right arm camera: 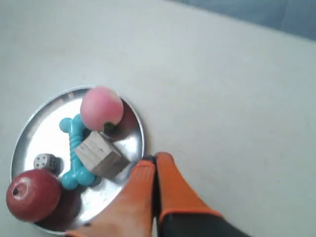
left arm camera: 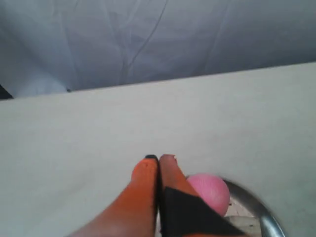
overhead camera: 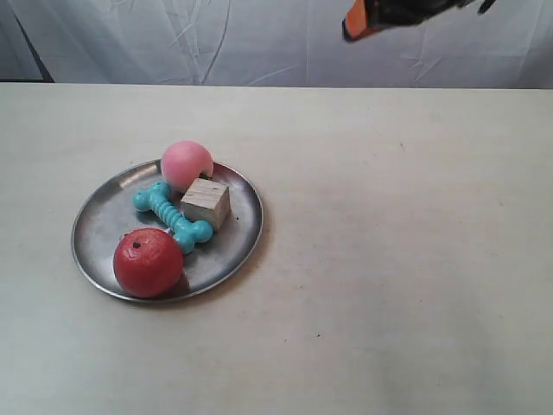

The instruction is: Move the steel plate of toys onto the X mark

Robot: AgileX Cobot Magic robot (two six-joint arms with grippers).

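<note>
The steel plate (overhead camera: 104,220) lies on the table at the exterior view's left. It holds the red apple (overhead camera: 149,263), the pink ball (overhead camera: 187,164), the turquoise dog-bone (overhead camera: 171,216) and the wooden cube (overhead camera: 206,201). My right gripper (right arm camera: 155,158) is shut and empty, high above the table, its tips showing just outside the plate's rim (right arm camera: 140,143). My left gripper (left arm camera: 159,158) is also shut on nothing, with the pink ball (left arm camera: 210,191) and a piece of the rim (left arm camera: 266,219) close beside it. I cannot make out the X mark in any view.
A small grey die (right arm camera: 45,161) lies in the plate between the apple (right arm camera: 33,194) and the bone (right arm camera: 74,148). An orange gripper tip (overhead camera: 354,26) hangs at the top of the exterior view. A pale curtain (overhead camera: 259,39) backs the table.
</note>
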